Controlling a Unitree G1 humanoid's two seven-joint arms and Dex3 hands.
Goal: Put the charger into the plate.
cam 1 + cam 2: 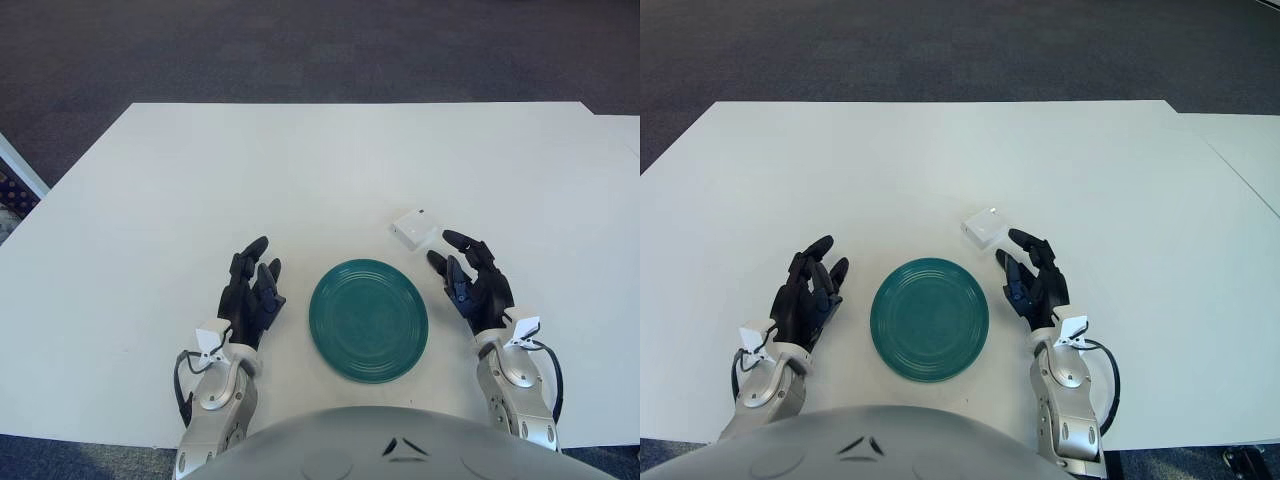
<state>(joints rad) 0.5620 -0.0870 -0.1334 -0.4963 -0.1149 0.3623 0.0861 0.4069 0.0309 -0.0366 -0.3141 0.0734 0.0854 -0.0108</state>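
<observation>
i see the small white square plastic charger [413, 228] flat on the white counter [300, 170], just beyond the right rim of the round teal plate [368, 320], not on it. right hand [473, 282] is right of the plate, fingers spread wide, holding nothing, tips near the charger but apart from it. left hand [251, 293] shows left of the plate, fingers loosely extended, nothing held.

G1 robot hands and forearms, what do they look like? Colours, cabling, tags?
Both match: the left robot hand and right robot hand have black, segmented fingers with blue accents at the palm. A small white tag sits at each wrist. Forearms are silver-grey metal housings, each with a black cable looping along the outer side.
</observation>
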